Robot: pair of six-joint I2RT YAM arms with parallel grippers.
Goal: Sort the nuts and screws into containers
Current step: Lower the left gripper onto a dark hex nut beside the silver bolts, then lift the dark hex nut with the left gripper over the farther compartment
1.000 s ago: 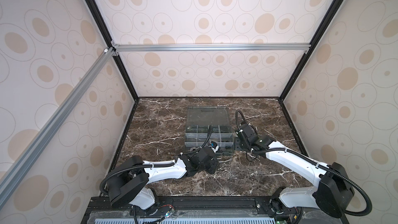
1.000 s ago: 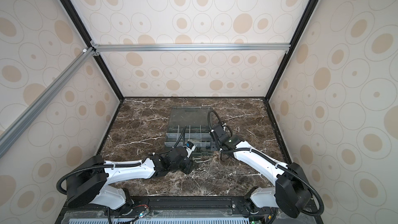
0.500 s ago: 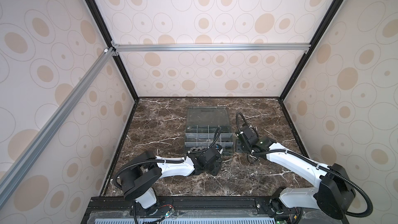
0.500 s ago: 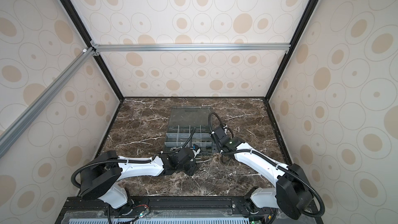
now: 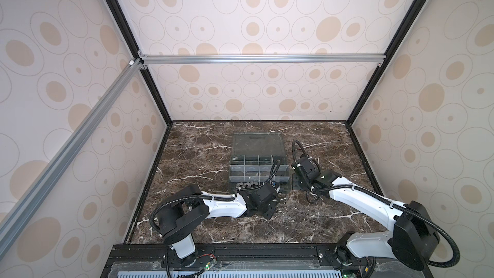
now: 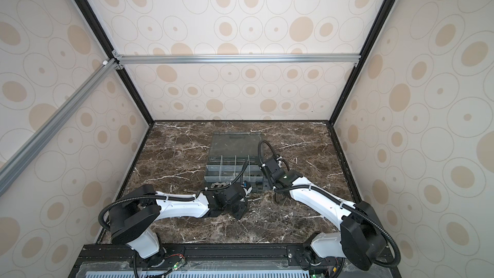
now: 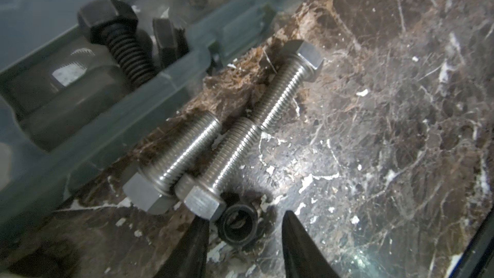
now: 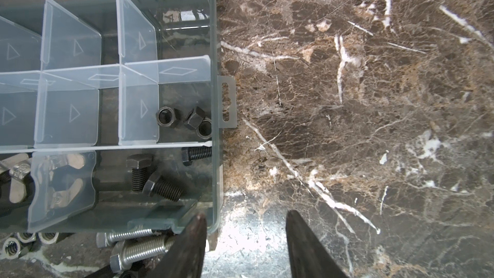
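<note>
Now that a loose black hex nut [image 7: 238,226] sits between the fingers of the left gripper [image 7: 244,216], the pick is basically lined up. Nut lies flat on the marble tabletop [image 7: 374,102]. It seems to touch the head of the middle one of three silver hex bolts [image 7: 230,156], which lie just beside the front wall of the organizer box [image 8: 217,36].

Change over the last second: left arm swung in and pushed its wrist a bit further along the box front. Its jaws have narrowed but aren't closed; a gap shows either side of the nut, nothing gripped yet.

Right gripper [image 8: 246,213] barely moved. Jaws apart and empty, one finger over the box's near corner, the other over bare marble.

Box so far: black nuts [image 8: 165,117] in the end compartment, black bolts [image 8: 161,187] in the one next to it. My read is this nut joins the first lot.

Risk: one finger is right by that bolt head, so closing could nudge the bolt or pinch both. The three bolts and some silver hex nuts [image 8: 10,247] are still out on the table, so plenty left.
</note>
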